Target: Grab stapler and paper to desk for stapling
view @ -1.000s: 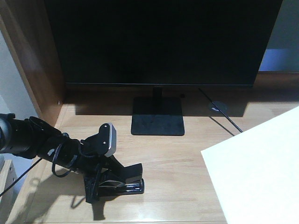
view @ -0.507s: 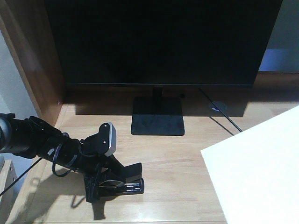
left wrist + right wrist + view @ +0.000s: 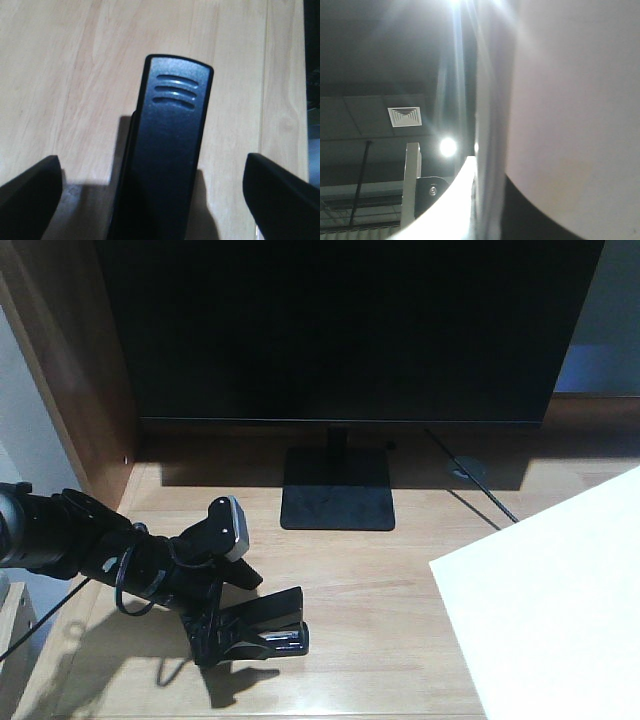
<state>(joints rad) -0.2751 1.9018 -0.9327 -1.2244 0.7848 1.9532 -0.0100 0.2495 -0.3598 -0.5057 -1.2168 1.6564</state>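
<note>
I am at the put-down step for the black stapler with three ribs on its top (image 3: 172, 125). It lies flat on the light wood desk (image 3: 390, 580), near the left side and close to the near edge. My left gripper (image 3: 150, 167) is wide open around it. Both black fingers (image 3: 30, 195) stand apart from its sides and hold nothing.

Next, I think, that arm should lift straight up so it does not bump the stapler. The big white sheet of paper (image 3: 560, 610) is on the right. The right wrist view looks up at the ceiling, and the right gripper is closed. There is bare desk between stapler and paper — room to move. The black monitor stand (image 3: 336, 490) is farther back.
</note>
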